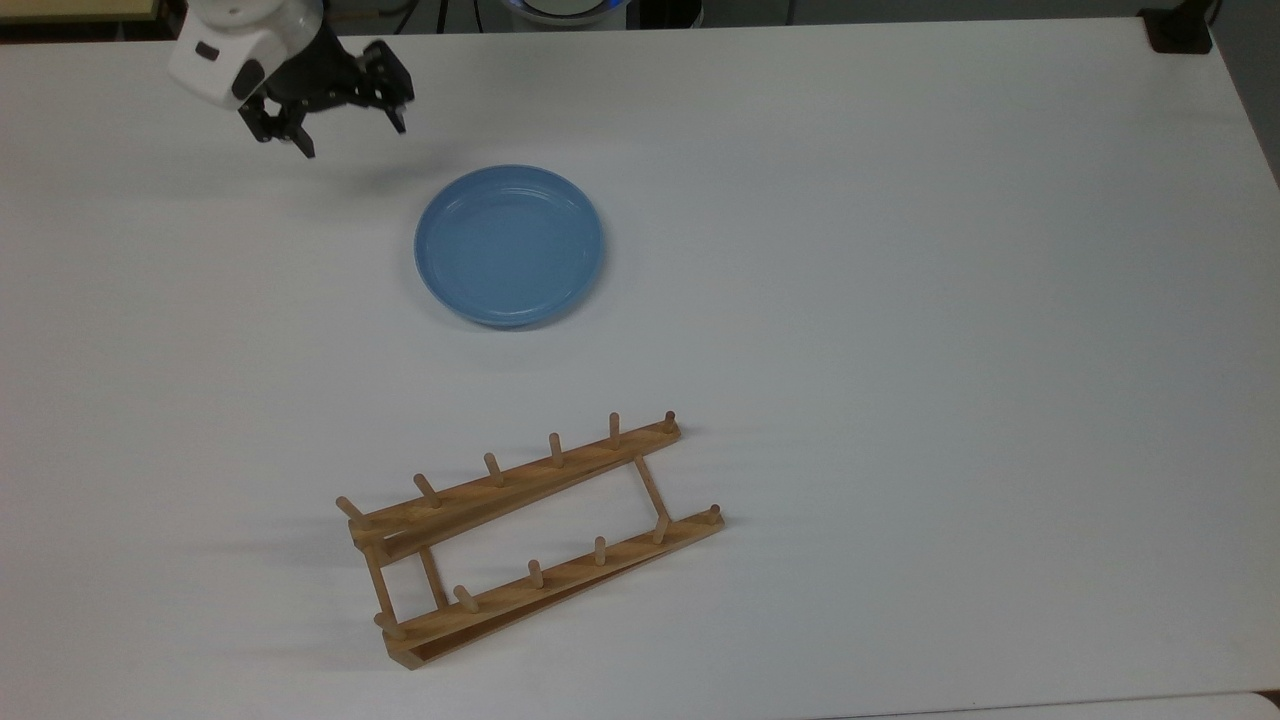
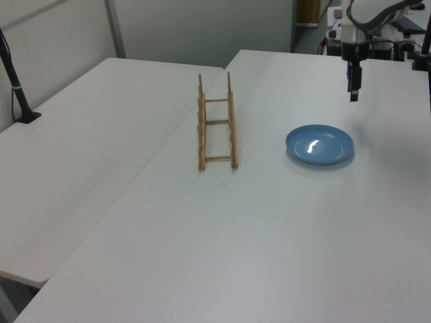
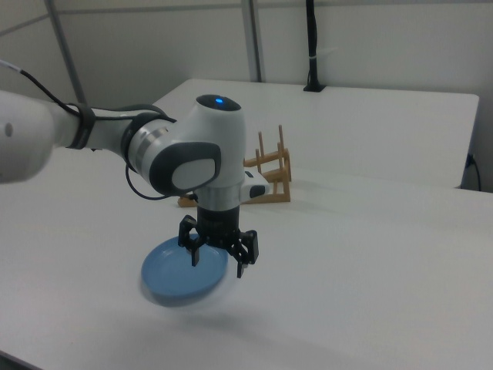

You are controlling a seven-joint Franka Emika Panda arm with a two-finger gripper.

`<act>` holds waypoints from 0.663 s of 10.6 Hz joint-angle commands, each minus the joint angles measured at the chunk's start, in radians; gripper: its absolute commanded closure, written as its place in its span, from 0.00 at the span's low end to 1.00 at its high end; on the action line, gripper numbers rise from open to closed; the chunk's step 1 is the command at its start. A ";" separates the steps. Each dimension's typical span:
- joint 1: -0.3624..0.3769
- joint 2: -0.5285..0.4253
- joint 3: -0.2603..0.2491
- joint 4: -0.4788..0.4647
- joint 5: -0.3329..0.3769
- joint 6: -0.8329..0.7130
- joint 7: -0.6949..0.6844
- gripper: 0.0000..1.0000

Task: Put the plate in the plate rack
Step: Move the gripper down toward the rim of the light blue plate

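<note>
The light-blue plate (image 1: 509, 245) lies flat on the white table (image 1: 900, 300), also seen in the left view (image 2: 319, 144) and the right view (image 3: 181, 274). The wooden plate rack (image 1: 530, 535) stands below it in the top view, with nothing between its pegs (image 2: 216, 121) (image 3: 269, 173). My gripper (image 1: 352, 138) hovers open and empty above the table, up and to the top view's left of the plate, not touching it (image 2: 353, 91) (image 3: 216, 264).
A black post base (image 1: 1180, 30) sits at the table's far right corner in the top view. A second white table (image 2: 74, 168) adjoins on the left view's left, with a black pole (image 2: 17, 87) on it.
</note>
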 commanded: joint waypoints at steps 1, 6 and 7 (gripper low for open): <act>0.019 0.049 -0.007 -0.037 0.075 0.109 0.207 0.00; 0.042 0.137 -0.004 -0.050 0.133 0.163 0.413 0.04; 0.061 0.142 -0.004 -0.048 0.133 0.163 0.440 0.04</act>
